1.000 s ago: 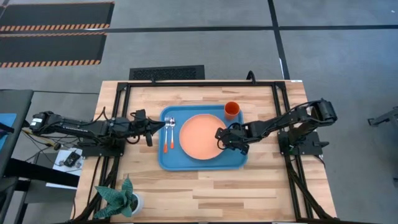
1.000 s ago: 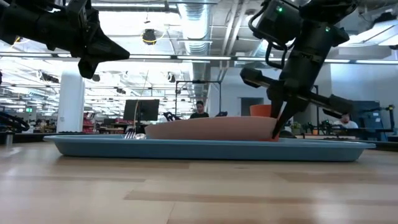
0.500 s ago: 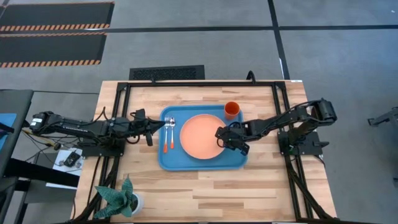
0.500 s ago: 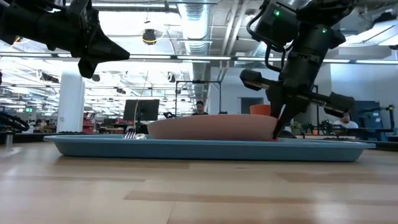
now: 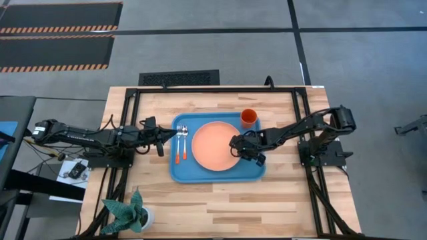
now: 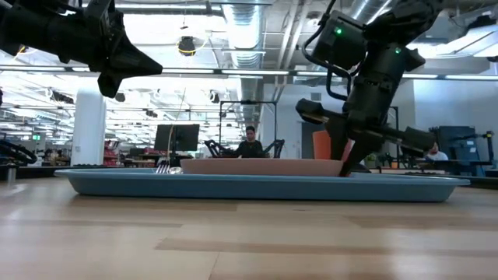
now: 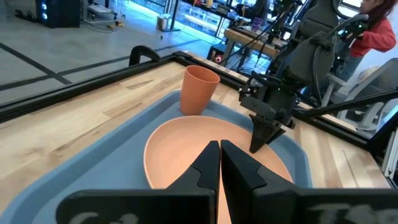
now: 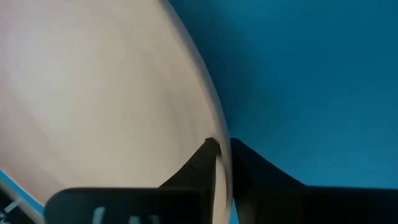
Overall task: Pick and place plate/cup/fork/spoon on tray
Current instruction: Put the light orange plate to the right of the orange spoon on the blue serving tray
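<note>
Right hand (image 5: pixel 238 145) releasing plate (image 5: pixel 215 145) rim on tray (image 5: pixel 181 173), apparently flat; cup (image 5: pixel 248 118) beside.

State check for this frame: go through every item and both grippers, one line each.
plate: flat in the tray, rim released by right gripper
cup: upright, in tray corner
fork: lying in tray
spoon: lying beside fork
tray: on table
right gripper: slightly open around plate rim
left gripper: shut, empty, raised at the tray's edge
</note>
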